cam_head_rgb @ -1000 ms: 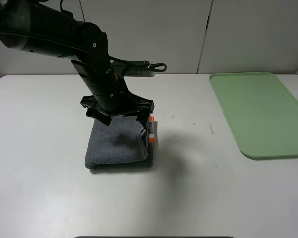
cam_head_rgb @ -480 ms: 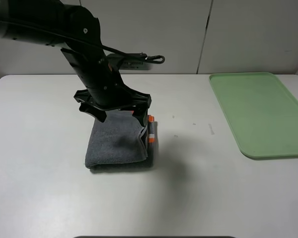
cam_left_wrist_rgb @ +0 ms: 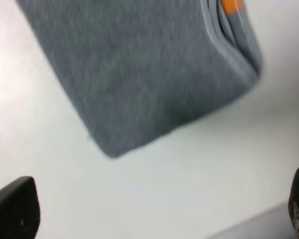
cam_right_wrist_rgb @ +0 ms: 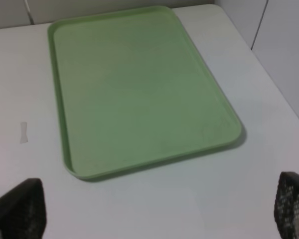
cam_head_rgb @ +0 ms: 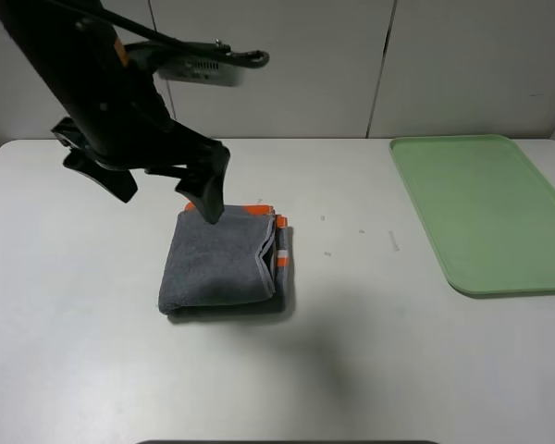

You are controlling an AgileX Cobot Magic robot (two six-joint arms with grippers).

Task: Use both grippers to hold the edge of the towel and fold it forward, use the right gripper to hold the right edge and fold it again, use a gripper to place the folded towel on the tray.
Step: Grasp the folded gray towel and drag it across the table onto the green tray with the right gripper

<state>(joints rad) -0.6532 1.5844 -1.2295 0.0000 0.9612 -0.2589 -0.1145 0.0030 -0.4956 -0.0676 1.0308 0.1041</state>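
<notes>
I see the left gripper (cam_head_rgb: 166,202) raised above the white table (cam_head_rgb: 398,361), jaws spread wide and holding nothing. The towel (cam_head_rgb: 222,264) lies folded on the table just below the gripper, toward the camera side, and neither finger grips it. It is a soft, fuzzy grey rectangle with stacked layers and orange stripes showing along its right and far edges. The left wrist view is blurred. The right gripper (cam_right_wrist_rgb: 154,211) hangs with its fingers wide apart near the tray (cam_right_wrist_rgb: 139,84). The tray is a smooth, pale-green rounded rectangle with a raised rim, well apart from the towel.
</notes>
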